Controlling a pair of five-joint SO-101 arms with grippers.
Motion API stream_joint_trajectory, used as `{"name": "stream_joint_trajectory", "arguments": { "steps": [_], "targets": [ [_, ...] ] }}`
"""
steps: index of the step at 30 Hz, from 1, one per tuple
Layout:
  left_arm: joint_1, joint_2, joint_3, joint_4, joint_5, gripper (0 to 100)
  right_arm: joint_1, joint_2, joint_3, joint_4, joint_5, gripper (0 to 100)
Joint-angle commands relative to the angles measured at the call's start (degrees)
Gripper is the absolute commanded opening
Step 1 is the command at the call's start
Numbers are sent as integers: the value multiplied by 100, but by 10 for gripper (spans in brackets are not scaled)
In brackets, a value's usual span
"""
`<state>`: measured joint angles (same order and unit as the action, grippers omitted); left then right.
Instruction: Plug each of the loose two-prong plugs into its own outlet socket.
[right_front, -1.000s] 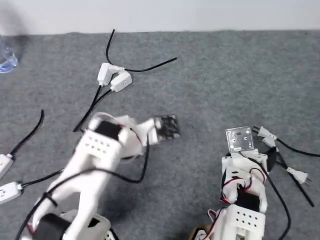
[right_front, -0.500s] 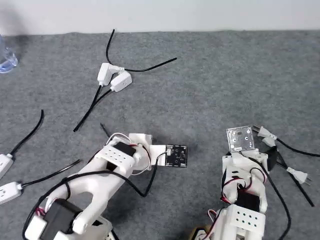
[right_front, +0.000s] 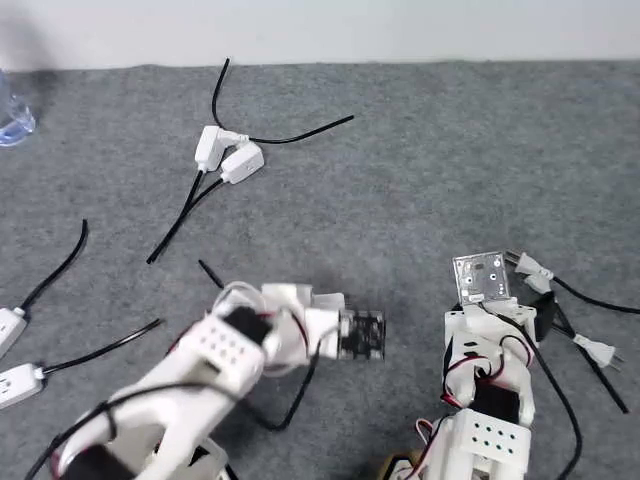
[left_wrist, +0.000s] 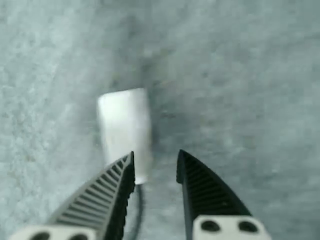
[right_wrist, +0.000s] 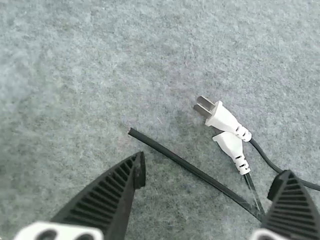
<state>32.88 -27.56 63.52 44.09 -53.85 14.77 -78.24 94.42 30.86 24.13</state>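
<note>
plugs (right_wrist: 220, 116) lie just ahead of right gripper (right_wrist: 214, 164), spread wide; left gripper (left_wrist: 155, 153) narrow, beside blurred socket (left_wrist: 125, 125), perhaps.

White arms (right_front: 190, 385), black cables (right_front: 560, 396), ribbed black jaws

Soft, even light from above lies bright on the grey counter (right_front: 420, 170) without harsh glare, leaving a faint shadow under the left arm (right_front: 215, 365) and thin ones along the cords (right_wrist: 190, 170), while the silvery plate (right_front: 478, 277) on the right arm (right_front: 490, 400) gleams pale.
</note>
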Motion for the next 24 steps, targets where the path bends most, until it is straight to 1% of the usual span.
{"name": "stream_joint_trajectory", "arguments": {
  "steps": [1, 3, 6, 8, 11, 12, 14, 17, 20, 24],
  "targets": [
    [510, -923, 462, 53, 343, 131, 40, -4, -97, -101, -53, 383],
    [598, -1257, 549, 26, 466, 133, 40, -4, -97, -92, -53, 383],
    [387, -1433, 295, 167, 492, 133, 40, -4, -97, -92, -53, 383],
    [79, -1415, 4, 185, 484, 134, 40, -4, -97, -92, -53, 383],
    [-633, -1345, -409, -211, 484, 153, 40, -4, -97, -101, -53, 383],
    [-826, -1204, -541, -334, 484, 164, 31, -4, -88, -110, -53, 383],
    [-985, -695, -760, -492, 492, 168, 22, -4, -79, -119, -53, 383],
    [-976, 448, -971, -958, 527, 153, 22, -13, -70, -127, -53, 383],
    [-862, 1468, -1262, -1538, 862, 117, 22, -40, -62, -127, -53, 383],
    [-484, 2198, -1692, -1600, 914, 103, 22, -40, -53, -136, -53, 383]
  ]
}}
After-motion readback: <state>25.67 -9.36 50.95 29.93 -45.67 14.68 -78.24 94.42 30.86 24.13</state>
